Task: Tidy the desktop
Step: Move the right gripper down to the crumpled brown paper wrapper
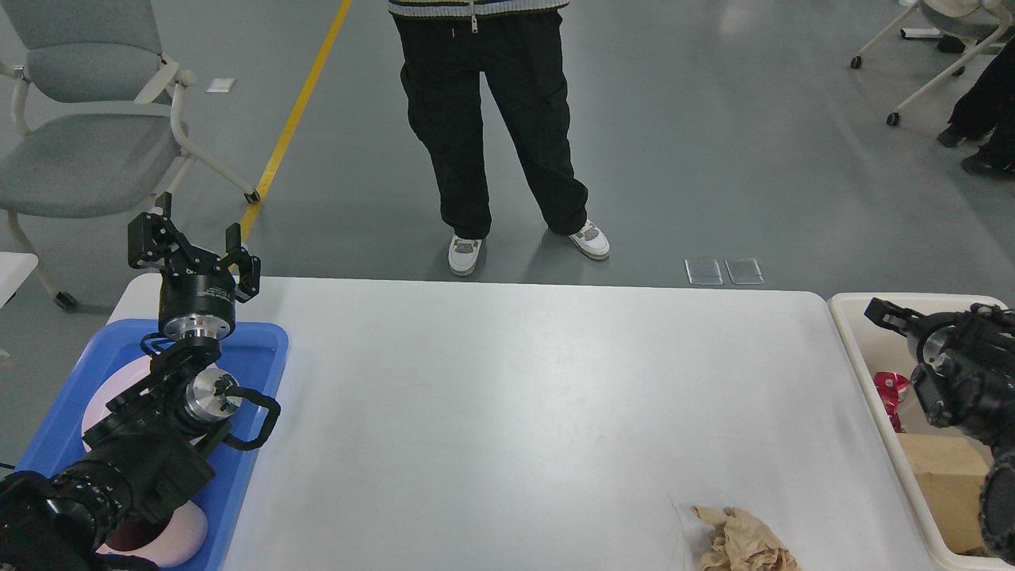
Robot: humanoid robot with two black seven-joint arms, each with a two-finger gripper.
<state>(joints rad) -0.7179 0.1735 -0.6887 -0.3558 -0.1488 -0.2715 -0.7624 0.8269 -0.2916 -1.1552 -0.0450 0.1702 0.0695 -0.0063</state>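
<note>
**A:** Looking at your desktop point(507, 412), you have the wide white top running across the middle of the head view, between a blue tray point(262, 337) at its left end and a cream bin point(852, 333) at its right end.

**B:** What lies on the desktop?

**A:** One crumpled brown paper wad point(741, 543) at its near edge, toward the bin end. The wad is well apart from both of your arms.

**B:** And my left gripper point(193, 247)?

**A:** It points level, toward the far side, over the desktop's far left corner, just beyond the tray, with its fingers spread wide and nothing between them. A pink plate point(107, 404) lies in the tray, partly hidden by that arm.

**B:** The right gripper point(884, 313)?

**A:** It reaches over the bin, off the desktop's right end. You see it dark and end-on, so I cannot tell whether the fingers are apart or closed. Below it in the bin lie a red shiny wrapper point(890, 388) and a brown paper bag point(944, 484).

**B:** Anything past the desktop?

**A:** A person in black trousers point(492, 119) stands on the floor just beyond its far edge, and a grey chair point(87, 111) stands beyond its left corner.
</note>
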